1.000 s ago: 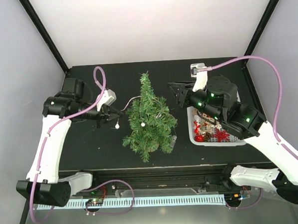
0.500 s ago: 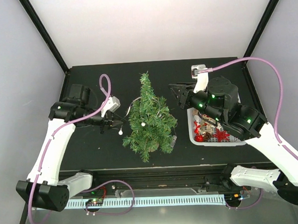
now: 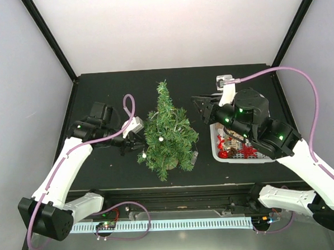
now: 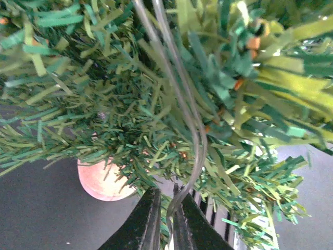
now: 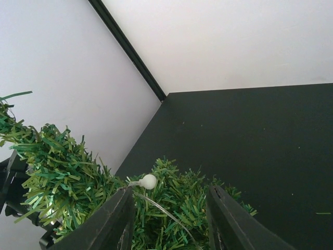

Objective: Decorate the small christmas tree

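Small dark-green bristly artificial christmas tree (image 3: 167, 130) is standing in the middle of the black counter (image 3: 113, 167), left gripper (image 4: 165, 200) is pinching the thin clear light-string wire (image 4: 193, 130) against its lower branches, I'd guess to drape it there, while the right gripper (image 5: 169, 208) is hovering beside the tree with jaws apart, holding nothing.

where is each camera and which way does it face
top external: above and behind, looking down on the small christmas tree and white basket; both arms show
left wrist: pressed into the branches; left pincer pinches a clear wire
right wrist: over the tree toward the back corner; right pincer open
wrist views share tree and wire
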Controlling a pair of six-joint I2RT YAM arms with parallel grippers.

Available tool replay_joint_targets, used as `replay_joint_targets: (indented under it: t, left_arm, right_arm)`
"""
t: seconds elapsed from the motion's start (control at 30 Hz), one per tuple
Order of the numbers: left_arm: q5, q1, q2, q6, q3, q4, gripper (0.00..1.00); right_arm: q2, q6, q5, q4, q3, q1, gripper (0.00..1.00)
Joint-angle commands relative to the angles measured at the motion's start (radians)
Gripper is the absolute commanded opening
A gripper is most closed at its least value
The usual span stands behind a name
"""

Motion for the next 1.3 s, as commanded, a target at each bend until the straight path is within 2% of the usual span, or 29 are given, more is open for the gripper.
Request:
replay_joint_targets:
  t: [0.0, 0.27, 0.37, 0.47, 0.5, 0.53, 0.57, 0.77, 1.0, 1.13, 1.27]
  left_arm:
    - [-0.028, -0.007, 0.001, -0.06, 0.002, 0.106, 0.16]
    - [-0.02, -0.007, -0.027, -0.066, 0.02, 0.093, 0.58]
    - [-0.013, -0.007, -0.046, -0.049, 0.02, 0.077, 0.7]
    - [-0.043, -0.007, -0.069, -0.048, 0.029, 0.076, 0.78]
    - [-0.061, -0.007, -0.077, -0.05, 0.037, 0.073, 0.86]
    - [-0.084, -0.007, -0.083, -0.058, 0.051, 0.071, 0.88]
    - [-0.113, -0.007, -0.09, -0.069, 0.065, 0.069, 0.96]
    - [-0.22, 0.027, -0.11, -0.062, 0.153, 0.019, 0.99]
    - [-0.245, 0.138, -0.084, -0.041, 0.259, -0.061, 0.99]
    - [-0.224, 0.277, -0.049, -0.021, 0.335, -0.132, 0.99]
    - [-0.188, 0.436, 0.001, -0.024, 0.477, -0.217, 0.99]
  right_arm:
    - [-0.024, 0.017, 0.015, 0.0, -0.012, -0.001, 0.4]
    - [-0.044, 0.022, 0.019, -0.002, -0.028, -0.002, 0.4]
    - [-0.05, 0.022, 0.02, -0.002, -0.031, -0.002, 0.4]
    - [-0.054, 0.019, 0.02, -0.006, -0.03, -0.002, 0.4]
    - [-0.057, 0.016, 0.02, -0.009, -0.027, -0.001, 0.4]
    - [-0.058, 0.011, 0.022, -0.016, -0.024, -0.002, 0.4]
    - [-0.057, 0.004, 0.027, -0.035, -0.016, -0.002, 0.4]
    - [0.019, 0.004, 0.206, -0.307, 0.117, 0.0, 0.4]
    - [-0.039, 0.022, 0.233, -0.325, 0.057, 0.0, 0.4]
    - [-0.021, 0.048, 0.255, -0.429, 0.062, -0.001, 0.4]
    - [-0.044, 0.106, 0.311, -0.555, 0.031, 0.0, 0.4]
